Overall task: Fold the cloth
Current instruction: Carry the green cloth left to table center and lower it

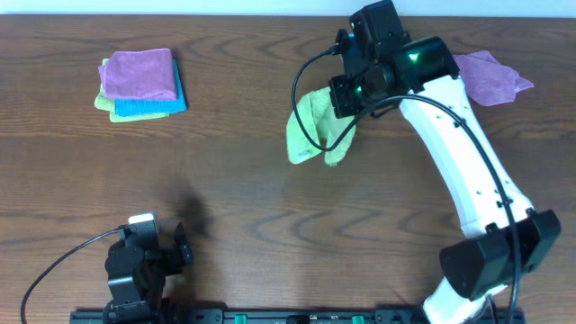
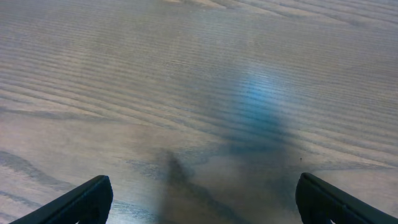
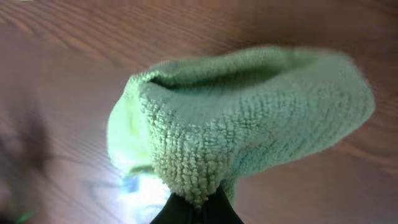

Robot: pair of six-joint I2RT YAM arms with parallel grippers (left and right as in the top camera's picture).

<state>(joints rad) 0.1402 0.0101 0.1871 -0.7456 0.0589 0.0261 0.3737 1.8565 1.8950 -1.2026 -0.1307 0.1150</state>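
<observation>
Gripping the cloth (image 1: 310, 130) with the right tool (image 1: 347, 115), closed on a bunched fold of lime-green terry. Seen in the right wrist view as dark fingertips meeting at 6 o'clock of the frame, right tool (image 3: 196, 210) pinching the lowest tuck of the cloth (image 3: 249, 124), with the rest ballooning up toward 12 and 2 o'clock in a rounded, hollow pocket. From overhead, placed a little toward 1 o'clock from the middle of the counter (image 1: 270, 225), crumpled, with loose flaps trailing toward 7 o'clock. Cannot tell whether those flaps touch the wood or hang just above it.

Parked at 7 o'clock near the front edge, well apart from the cloth: the left tool (image 1: 183, 245). Spread wide in the left wrist view, left tool (image 2: 205, 205) with one dark finger in each bottom corner and nothing but blurred wood grain between them.

Lying at 10 o'clock: a stack of folded cloths (image 1: 139, 85), purple on top, blue beneath, green at the bottom. Lying at 2 o'clock, just beside the right arm's white link: a loose purple cloth (image 1: 490, 76).
</observation>
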